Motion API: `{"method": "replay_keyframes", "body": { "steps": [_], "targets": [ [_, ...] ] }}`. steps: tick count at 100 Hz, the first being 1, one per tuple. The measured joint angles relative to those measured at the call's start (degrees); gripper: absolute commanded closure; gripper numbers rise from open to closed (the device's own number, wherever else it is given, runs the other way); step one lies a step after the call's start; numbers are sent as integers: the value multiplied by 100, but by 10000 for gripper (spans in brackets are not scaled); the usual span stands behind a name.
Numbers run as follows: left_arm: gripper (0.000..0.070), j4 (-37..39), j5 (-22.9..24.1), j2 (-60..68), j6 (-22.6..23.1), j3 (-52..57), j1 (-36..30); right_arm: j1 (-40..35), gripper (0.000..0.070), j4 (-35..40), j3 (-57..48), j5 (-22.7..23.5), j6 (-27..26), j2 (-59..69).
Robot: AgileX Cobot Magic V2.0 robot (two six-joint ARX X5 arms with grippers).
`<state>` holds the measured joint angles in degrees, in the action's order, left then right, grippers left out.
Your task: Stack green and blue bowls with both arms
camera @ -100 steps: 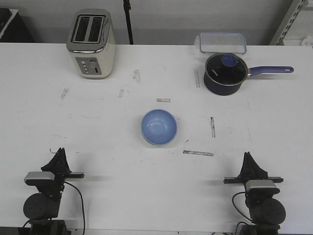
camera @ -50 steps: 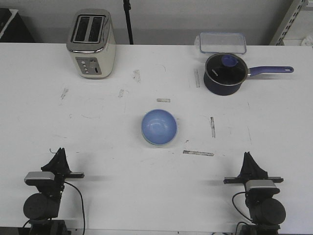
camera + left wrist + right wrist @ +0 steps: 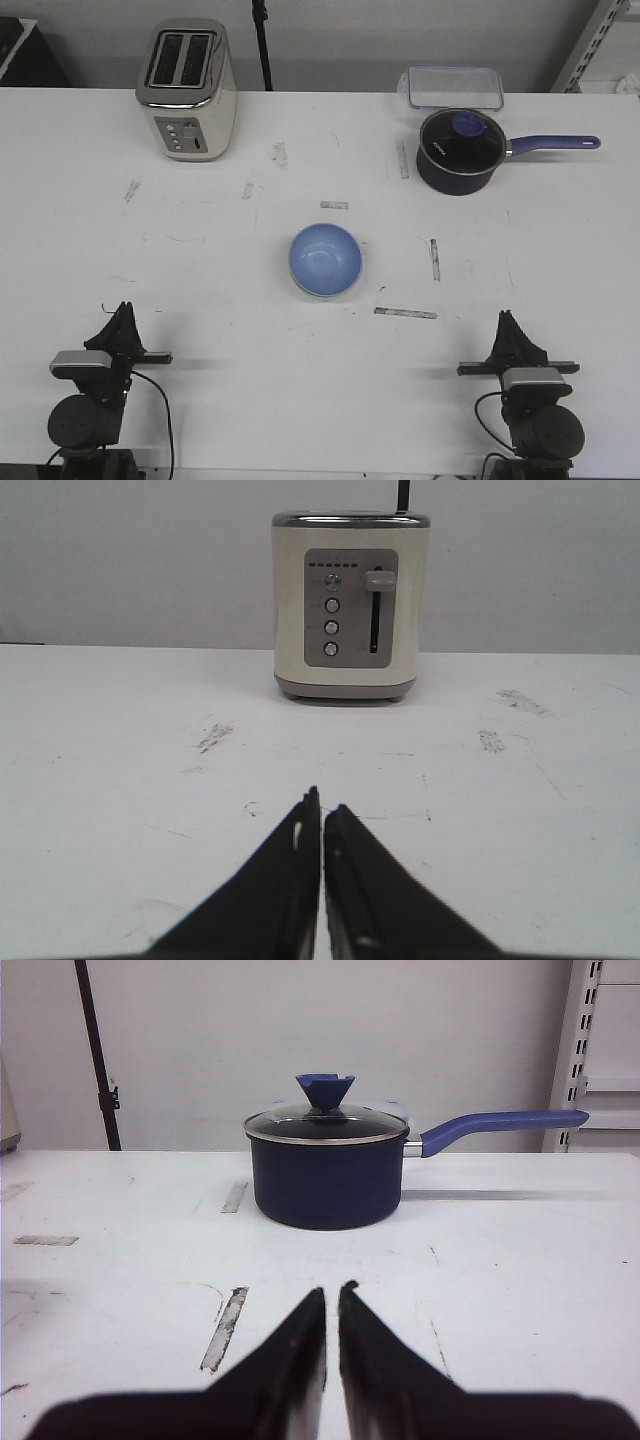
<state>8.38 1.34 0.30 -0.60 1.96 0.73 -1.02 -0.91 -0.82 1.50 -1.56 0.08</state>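
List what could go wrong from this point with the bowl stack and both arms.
1. The blue bowl sits nested in the green bowl, of which only a thin rim shows; any further grasp could unseat or tip the stack.
2. The left tool and right tool rest shut near the table's front edge; reaching forward shut could shove the bowls rather than grip them.

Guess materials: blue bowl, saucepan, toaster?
Blue bowl: glossy, smooth, soft highlights; probably glazed ceramic or plastic, can't tell which. Saucepan: dark navy matte coated body, likely metal; lid looks like glass with a metal rim; purple handle probably plastic. Toaster: cream painted or plastic shell with brushed-metal-looking top and control panel.
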Motion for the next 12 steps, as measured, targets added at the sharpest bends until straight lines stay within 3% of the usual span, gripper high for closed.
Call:
{"method": "replay_keyframes", "body": {
  "steps": [12],
  "targets": [
    [699,0,0,0,2,0,0,0,686,0,0,0,2,0]
  ]
}}
